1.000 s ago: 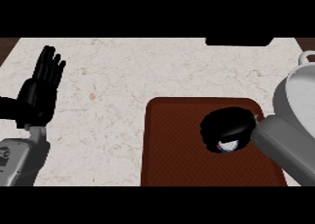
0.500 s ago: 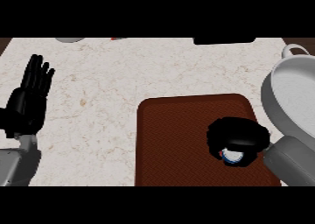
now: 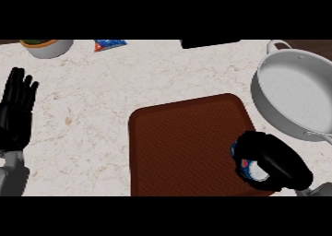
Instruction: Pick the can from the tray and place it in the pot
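Note:
A dark red-brown tray (image 3: 182, 143) lies on the marble counter at centre. At its right edge my right hand (image 3: 274, 161) curls round a blue and white can (image 3: 249, 169), which shows only a little beneath the fingers. A grey metal pot (image 3: 301, 99) with two handles stands just right of the tray, beyond the hand. My left hand (image 3: 12, 115) rests open at the left edge, fingers up.
Along the far edge of the counter stand a small orange-rimmed bowl (image 3: 47, 46), a blue packet (image 3: 109, 44) and a dark object (image 3: 210, 43). Bare marble (image 3: 87, 101) spreads between my left hand and the tray.
The view has shifted, so tray and pot now show more fully and further left. My right hand stays curled on the can at the tray's right edge. The left hand keeps its pose.

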